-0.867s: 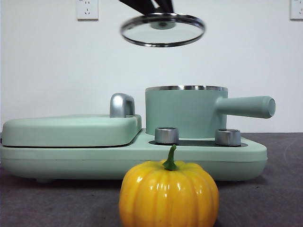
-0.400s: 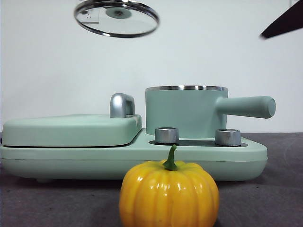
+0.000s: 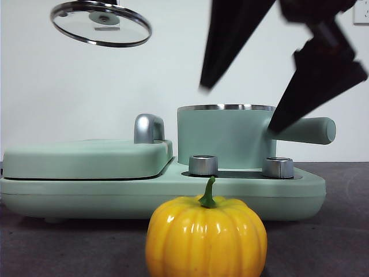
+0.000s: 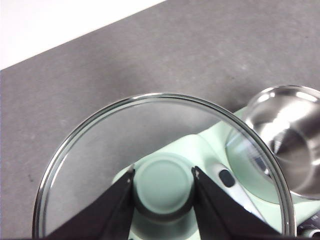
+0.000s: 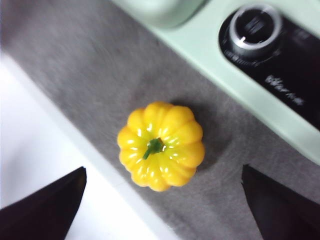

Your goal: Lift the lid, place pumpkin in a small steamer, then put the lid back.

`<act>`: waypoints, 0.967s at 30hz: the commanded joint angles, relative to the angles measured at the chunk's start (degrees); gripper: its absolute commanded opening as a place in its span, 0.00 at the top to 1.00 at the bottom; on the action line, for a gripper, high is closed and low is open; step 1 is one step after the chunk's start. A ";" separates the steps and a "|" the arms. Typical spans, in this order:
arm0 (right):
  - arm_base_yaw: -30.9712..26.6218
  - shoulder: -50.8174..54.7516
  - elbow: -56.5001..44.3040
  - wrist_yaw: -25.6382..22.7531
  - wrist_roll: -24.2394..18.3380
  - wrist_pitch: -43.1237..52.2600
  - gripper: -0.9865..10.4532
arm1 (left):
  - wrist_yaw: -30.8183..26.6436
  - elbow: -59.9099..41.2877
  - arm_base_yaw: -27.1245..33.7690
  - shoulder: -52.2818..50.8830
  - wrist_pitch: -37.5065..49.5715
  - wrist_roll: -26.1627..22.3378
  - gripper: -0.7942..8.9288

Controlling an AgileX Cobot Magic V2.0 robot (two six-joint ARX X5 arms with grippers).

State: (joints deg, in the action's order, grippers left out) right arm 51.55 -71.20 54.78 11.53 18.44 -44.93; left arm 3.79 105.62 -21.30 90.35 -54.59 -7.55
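Observation:
The glass lid (image 3: 101, 23) hangs tilted in the air high at the left, above the griddle side. My left gripper (image 4: 163, 172) is shut on its mint-green knob (image 4: 163, 183). The small steamer (image 3: 226, 135) stands uncovered on the appliance, its steel inside (image 4: 287, 135) showing. The yellow-orange pumpkin (image 3: 206, 236) sits on the dark mat in front of the appliance. My right gripper (image 3: 282, 75) is above it at the upper right, its jaws spread wide; in the right wrist view the pumpkin (image 5: 161, 146) lies below, between the open jaws, untouched.
A flat mint-green griddle cover (image 3: 86, 158) with a steel handle (image 3: 149, 128) fills the appliance's left half. Two steel dials (image 3: 203, 165) (image 3: 277, 167) sit in front of the pot. The steamer's long handle (image 3: 305, 130) points right. The mat's edge (image 5: 95, 160) runs close beside the pumpkin.
The lid has been carried further left, away from above the pot. The right gripper has dropped into the front view from the upper right, jaws open.

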 commanded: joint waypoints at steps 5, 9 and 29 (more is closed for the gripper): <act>4.66 -11.06 5.70 -4.02 -0.61 -2.58 0.41 | 1.40 1.90 1.84 -0.07 1.46 0.00 0.80; 5.53 -15.91 8.35 -4.50 -1.40 -3.85 0.41 | 2.91 1.90 2.27 -0.07 1.46 0.20 0.80; 8.37 -26.86 9.60 -4.37 -2.80 -2.58 0.41 | 2.91 1.90 2.27 -0.07 1.49 0.28 0.80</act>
State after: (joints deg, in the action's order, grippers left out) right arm 59.13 -96.31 63.31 7.40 16.32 -47.70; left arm 6.33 105.62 -18.87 90.35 -54.46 -7.49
